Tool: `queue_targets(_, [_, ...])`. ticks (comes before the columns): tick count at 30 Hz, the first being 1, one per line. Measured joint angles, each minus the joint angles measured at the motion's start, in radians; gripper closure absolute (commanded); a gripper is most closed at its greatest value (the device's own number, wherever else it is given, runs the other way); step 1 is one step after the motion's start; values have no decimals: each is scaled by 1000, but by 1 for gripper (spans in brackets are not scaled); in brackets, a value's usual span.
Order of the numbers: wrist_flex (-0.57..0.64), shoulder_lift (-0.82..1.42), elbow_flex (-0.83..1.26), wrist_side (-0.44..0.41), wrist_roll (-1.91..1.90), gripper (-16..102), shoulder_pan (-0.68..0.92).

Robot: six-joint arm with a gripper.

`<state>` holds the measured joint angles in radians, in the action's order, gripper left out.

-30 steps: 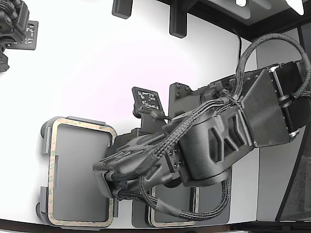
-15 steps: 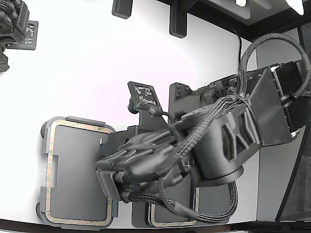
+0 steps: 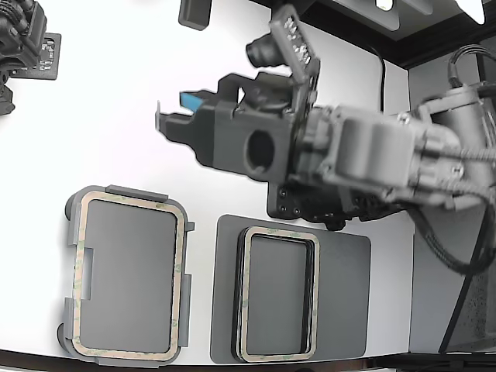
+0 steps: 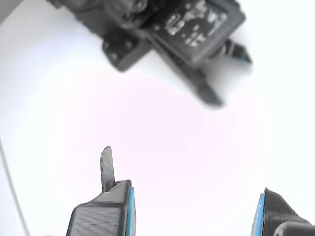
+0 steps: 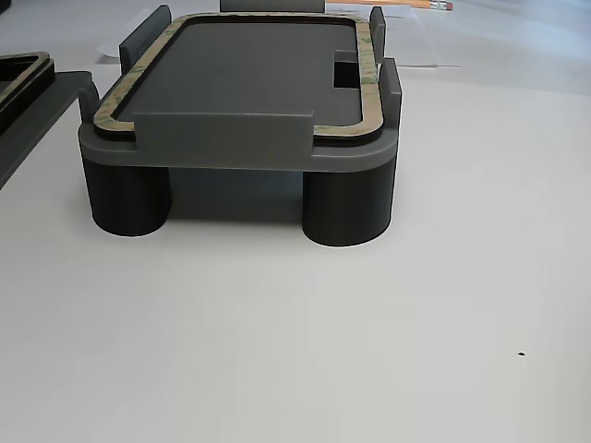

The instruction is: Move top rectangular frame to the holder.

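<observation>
The top rectangular frame [image 3: 80, 271], tan with green mottling, lies flat in the light grey holder [image 3: 136, 191] at the exterior view's lower left. In the other view the frame [image 5: 366, 55] sits seated on the holder [image 5: 222, 138] between its raised tabs. My gripper [image 3: 174, 113] is open and empty, raised above the table behind the holder and well apart from it. In the wrist view the gripper [image 4: 192, 211] shows two blue-padded fingers [image 4: 115, 199] spread wide over bare white table.
A second tan frame [image 3: 242, 294] lies on a dark grey plate [image 3: 341, 287] to the right of the holder in the exterior view. A second arm [image 3: 19, 39] sits at the back left; its dark gripper [image 4: 187, 29] shows in the wrist view.
My arm was low over the holder's right edge and the dark plate. It has lifted and swung toward the back, leaving the frame in the holder and uncovering the second frame.
</observation>
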<state>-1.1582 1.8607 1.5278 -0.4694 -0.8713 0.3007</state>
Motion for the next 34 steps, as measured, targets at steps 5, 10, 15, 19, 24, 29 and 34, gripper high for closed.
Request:
queue_targets(5, [184, 321, 376, 229, 422, -14, -164])
queue_targets(10, [247, 637, 727, 431, 701, -14, -322])
queue_targets(15, [199, 893, 976, 499, 805, -14, -382])
queue_targets(19, [181, 1043, 1109, 514, 816, -14, -385])
queue_targets(24, [184, 1071, 1131, 466, 779, -14, -385])
queue_targets(29, [184, 1071, 1131, 434, 765, -14, -385])
queue_targets(34, [184, 1071, 1131, 434, 765, -14, -385])
